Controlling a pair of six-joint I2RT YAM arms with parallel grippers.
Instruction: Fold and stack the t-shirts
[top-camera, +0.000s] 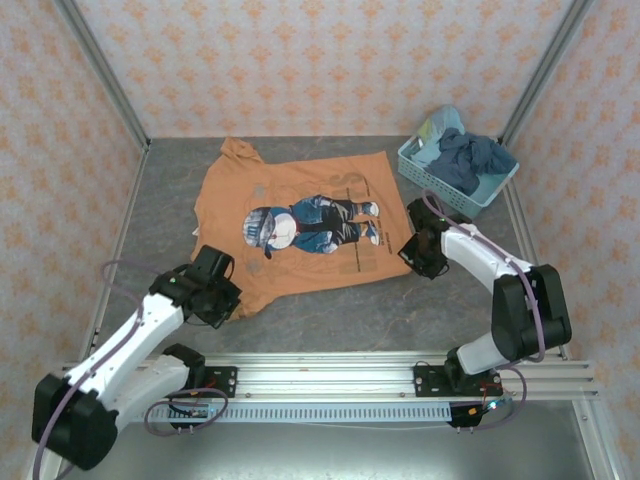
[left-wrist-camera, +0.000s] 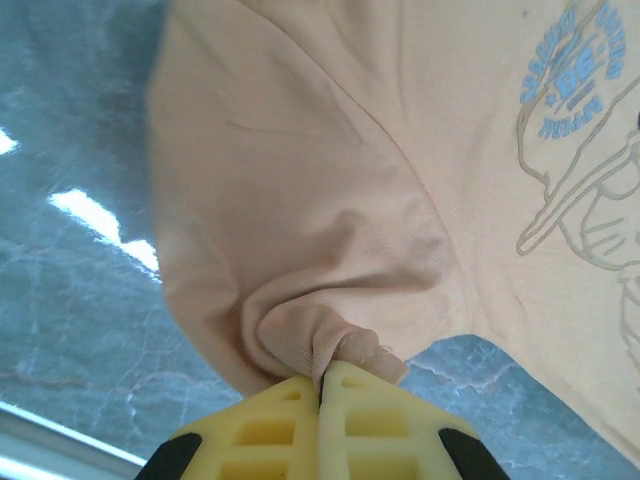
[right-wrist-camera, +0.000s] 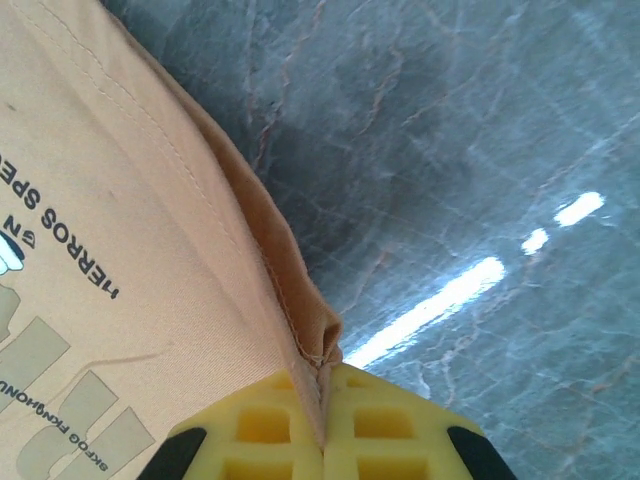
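Orange-tan t-shirt (top-camera: 290, 225) lying flat mid-table (top-camera: 170, 200), both arms gripping its near edge.
Left gripper (left-wrist-camera: 322, 372) is pinching the near sleeve with jaws fully closed; right gripper (right-wrist-camera: 322, 376) is clamping the near hem corner likewise. Cloth is extending from both jaws toward the far edge, its long axis running left to right. Blue t-shirts (top-camera: 470, 155) are sitting in the basket (top-camera: 452, 190) at the far right corner.

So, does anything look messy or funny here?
A little. The orange t-shirt lies crooked on the table, and its corner is scrunched into a wad where the left end effector pinches it. The right end effector pinches another edge. The blue t-shirts are heaped, crumpled, in the basket.
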